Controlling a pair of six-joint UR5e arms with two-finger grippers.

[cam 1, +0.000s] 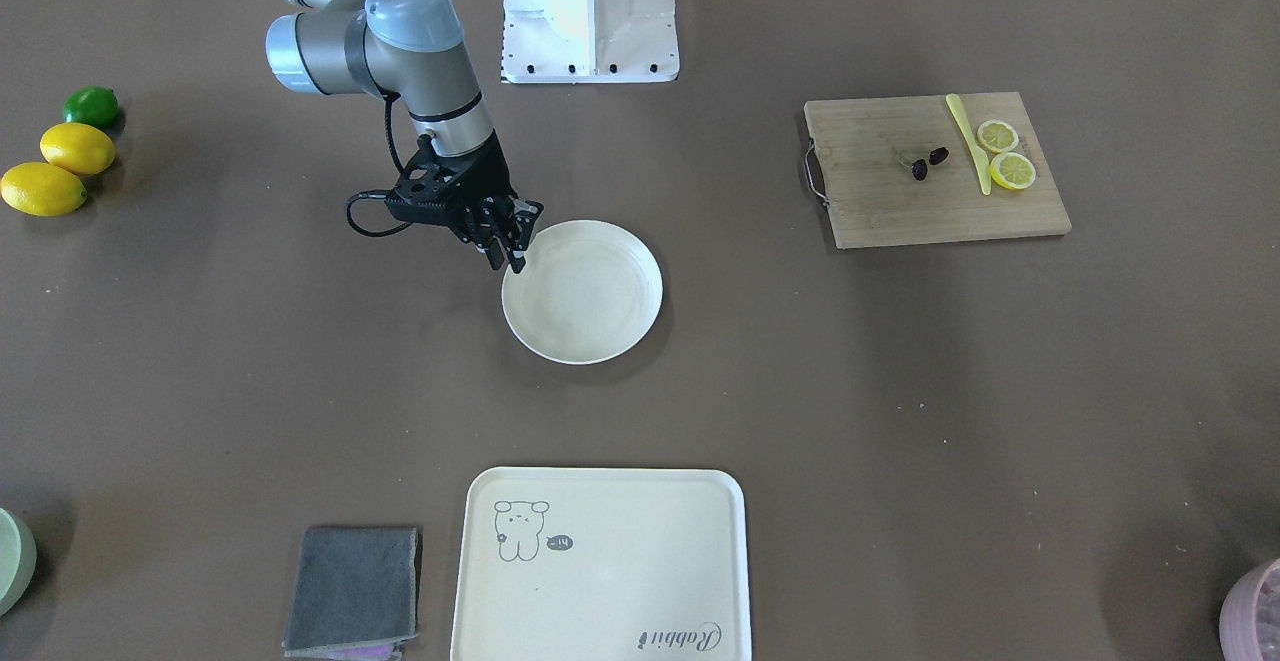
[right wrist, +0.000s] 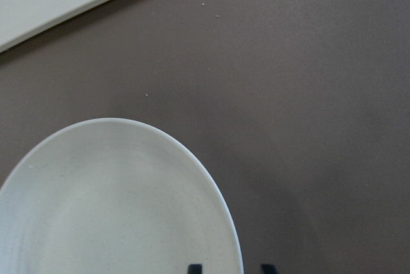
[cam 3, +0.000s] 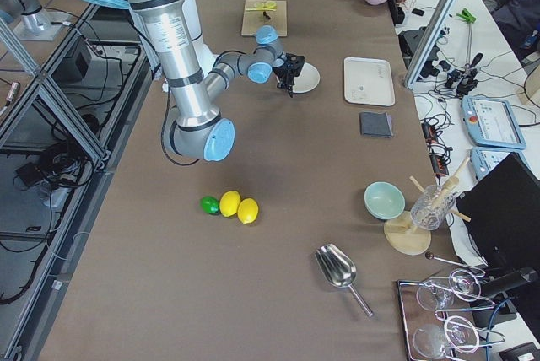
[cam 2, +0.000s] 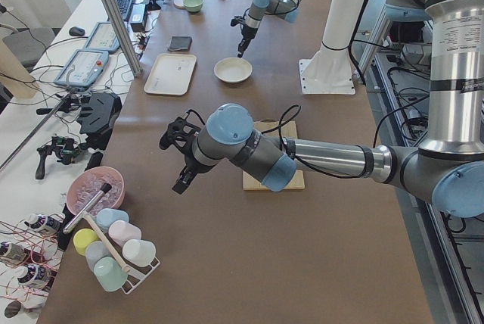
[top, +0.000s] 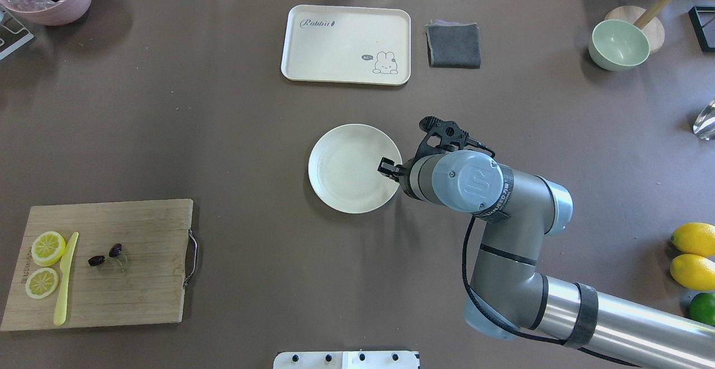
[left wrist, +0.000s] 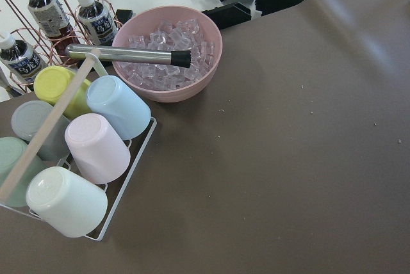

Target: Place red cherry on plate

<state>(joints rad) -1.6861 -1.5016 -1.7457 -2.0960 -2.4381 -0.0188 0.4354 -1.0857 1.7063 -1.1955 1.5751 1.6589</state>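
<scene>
Front-facing view: the right gripper (cam 1: 512, 243) is at the rim of the plate (cam 1: 590, 326), and the red cherries lie on the cutting board (cam 1: 900, 211), well apart from the plate and on the side opposite the gripper. Overhead view: the cherry pair sits on the board and the gripper's tip overlaps the plate's edge. Exterior left view: the left gripper (cam 2: 184, 180) hangs well apart from the plate, beyond the board, jaw state unreadable. Right wrist view: two fingertips (right wrist: 194, 267) parted and released, one over the plate and one outside its rim.
</scene>
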